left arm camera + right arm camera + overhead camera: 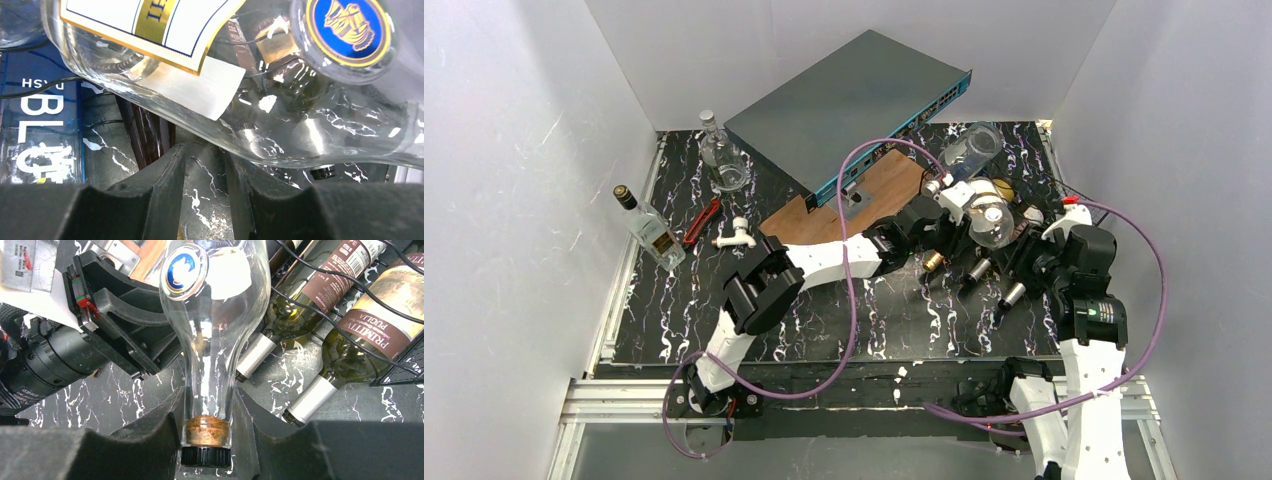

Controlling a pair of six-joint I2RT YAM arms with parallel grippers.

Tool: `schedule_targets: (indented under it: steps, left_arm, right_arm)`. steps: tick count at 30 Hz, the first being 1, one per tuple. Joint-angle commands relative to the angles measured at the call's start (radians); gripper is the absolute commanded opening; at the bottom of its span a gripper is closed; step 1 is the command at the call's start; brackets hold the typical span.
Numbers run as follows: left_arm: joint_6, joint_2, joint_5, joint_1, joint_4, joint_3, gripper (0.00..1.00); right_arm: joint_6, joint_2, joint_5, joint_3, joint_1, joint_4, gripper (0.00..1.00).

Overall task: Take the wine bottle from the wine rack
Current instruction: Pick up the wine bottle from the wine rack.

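Clamping clear bottle (215, 340) neck, right fingers (150, 440); left arm (824, 258) outstretched, apparently alongside.

Bright, even light from overhead washes the white walls (514, 150) nearly flat, and shadows on the table (884, 320) are faint and soft. White glare streaks the bottle (215, 340) in both wrist views, where the near fingers (125, 445) look dark and soft-focused.
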Motion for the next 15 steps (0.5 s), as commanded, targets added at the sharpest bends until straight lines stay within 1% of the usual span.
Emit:
schedule_targets:
  steps: [1, 8, 12, 15]
  left_arm:
    - [0.010, -0.122, 0.003, 0.001, 0.067, -0.001, 0.34]
    - [-0.014, -0.123, 0.013, 0.000, 0.072, 0.004, 0.35]
    - [-0.045, -0.114, 0.027, 0.000, 0.074, 0.007, 0.44]
    - [-0.039, -0.112, 0.027, 0.000, 0.074, 0.005, 0.50]
  right_arm:
    - [-0.013, -0.024, -0.199, 0.106, 0.014, 0.130, 0.01]
    - [-0.010, -0.012, -0.204, 0.135, 0.014, 0.141, 0.01]
    - [0.001, -0.007, -0.178, 0.101, 0.014, 0.154, 0.01]
    - [0.007, 0.001, -0.174, 0.083, 0.015, 0.154, 0.01]
